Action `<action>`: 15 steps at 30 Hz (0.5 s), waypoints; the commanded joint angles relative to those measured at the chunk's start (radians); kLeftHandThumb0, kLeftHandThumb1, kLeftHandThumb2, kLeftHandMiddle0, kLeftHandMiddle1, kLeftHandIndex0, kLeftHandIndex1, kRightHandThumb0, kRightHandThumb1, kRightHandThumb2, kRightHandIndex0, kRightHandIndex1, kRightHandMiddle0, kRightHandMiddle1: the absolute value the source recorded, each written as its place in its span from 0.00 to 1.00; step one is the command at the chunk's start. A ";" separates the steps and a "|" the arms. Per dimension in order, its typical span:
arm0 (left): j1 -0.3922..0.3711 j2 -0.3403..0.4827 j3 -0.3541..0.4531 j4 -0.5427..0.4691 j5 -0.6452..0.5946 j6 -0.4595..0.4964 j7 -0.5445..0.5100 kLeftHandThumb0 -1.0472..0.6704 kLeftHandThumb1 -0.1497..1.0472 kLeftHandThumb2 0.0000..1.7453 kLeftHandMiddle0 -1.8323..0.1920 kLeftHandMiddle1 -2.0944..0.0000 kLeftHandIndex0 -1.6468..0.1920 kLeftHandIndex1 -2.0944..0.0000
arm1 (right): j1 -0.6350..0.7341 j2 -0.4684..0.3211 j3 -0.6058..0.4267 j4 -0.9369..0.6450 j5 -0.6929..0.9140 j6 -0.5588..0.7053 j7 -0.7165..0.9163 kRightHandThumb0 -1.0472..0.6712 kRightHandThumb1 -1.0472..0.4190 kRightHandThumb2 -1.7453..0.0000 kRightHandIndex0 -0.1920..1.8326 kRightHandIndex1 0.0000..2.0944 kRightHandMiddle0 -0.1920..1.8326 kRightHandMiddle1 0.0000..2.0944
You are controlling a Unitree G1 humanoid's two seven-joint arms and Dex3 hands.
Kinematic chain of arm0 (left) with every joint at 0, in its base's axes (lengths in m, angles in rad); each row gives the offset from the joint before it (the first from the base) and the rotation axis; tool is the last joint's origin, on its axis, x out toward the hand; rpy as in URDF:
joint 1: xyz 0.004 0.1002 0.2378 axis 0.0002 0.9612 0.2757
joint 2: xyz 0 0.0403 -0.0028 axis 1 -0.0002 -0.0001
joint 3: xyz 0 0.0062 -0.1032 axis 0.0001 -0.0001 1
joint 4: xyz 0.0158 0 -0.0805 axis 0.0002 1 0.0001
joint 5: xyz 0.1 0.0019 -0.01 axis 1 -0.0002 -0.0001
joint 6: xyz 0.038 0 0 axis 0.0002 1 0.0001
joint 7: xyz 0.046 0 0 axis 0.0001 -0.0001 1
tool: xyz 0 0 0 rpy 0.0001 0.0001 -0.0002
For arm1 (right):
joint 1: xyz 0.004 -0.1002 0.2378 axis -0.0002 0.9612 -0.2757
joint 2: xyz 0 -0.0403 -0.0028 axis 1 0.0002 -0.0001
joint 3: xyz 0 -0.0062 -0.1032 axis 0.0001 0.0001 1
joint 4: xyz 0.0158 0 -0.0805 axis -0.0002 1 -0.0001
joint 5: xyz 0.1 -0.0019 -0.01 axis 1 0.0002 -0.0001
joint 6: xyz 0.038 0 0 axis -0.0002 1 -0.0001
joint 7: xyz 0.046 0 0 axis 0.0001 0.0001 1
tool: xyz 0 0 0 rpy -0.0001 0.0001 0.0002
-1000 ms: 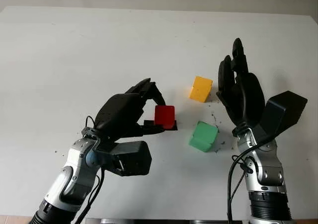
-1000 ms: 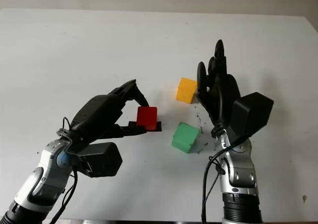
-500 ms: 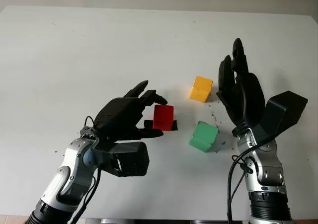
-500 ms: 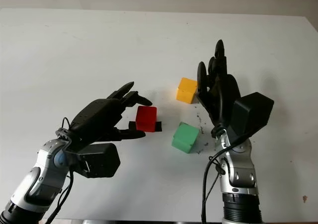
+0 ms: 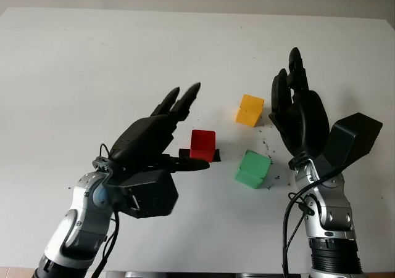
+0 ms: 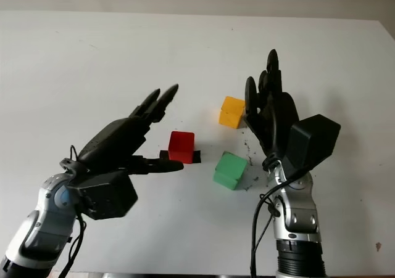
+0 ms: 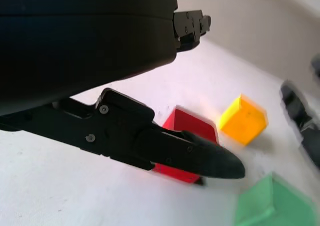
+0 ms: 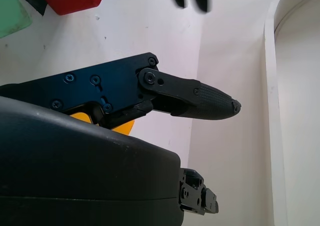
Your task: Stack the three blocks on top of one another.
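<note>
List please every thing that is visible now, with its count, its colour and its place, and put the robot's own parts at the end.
red block: 1, red, near the table's middle, sitting on a small black patch, beside the left hand's fingertips
green block: 1, green, right of the red block, nearer the robot
yellow block: 1, yellow, farther back, next to the right hand
table: 1, white, under everything
left hand: 1, black, open, left of the red block
right hand: 1, black, open, raised to the right of the blocks
</note>
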 commanded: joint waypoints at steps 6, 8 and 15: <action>-0.052 -0.119 0.180 0.055 -0.232 -0.013 0.154 0.12 1.00 0.40 1.00 1.00 1.00 1.00 | -0.016 -0.022 -0.012 -0.012 0.001 0.001 0.002 0.24 0.00 0.64 0.00 0.00 0.00 0.00; -0.086 -0.147 0.224 0.091 -0.303 -0.007 0.184 0.13 1.00 0.38 1.00 1.00 1.00 1.00 | -0.026 -0.032 -0.014 -0.015 -0.005 0.005 -0.002 0.24 0.00 0.64 0.00 0.00 0.00 0.00; -0.164 -0.161 0.307 0.267 -0.459 -0.075 0.214 0.15 1.00 0.38 1.00 1.00 1.00 1.00 | -0.057 -0.088 -0.036 -0.040 -0.001 0.039 0.014 0.23 0.00 0.67 0.00 0.00 0.00 0.00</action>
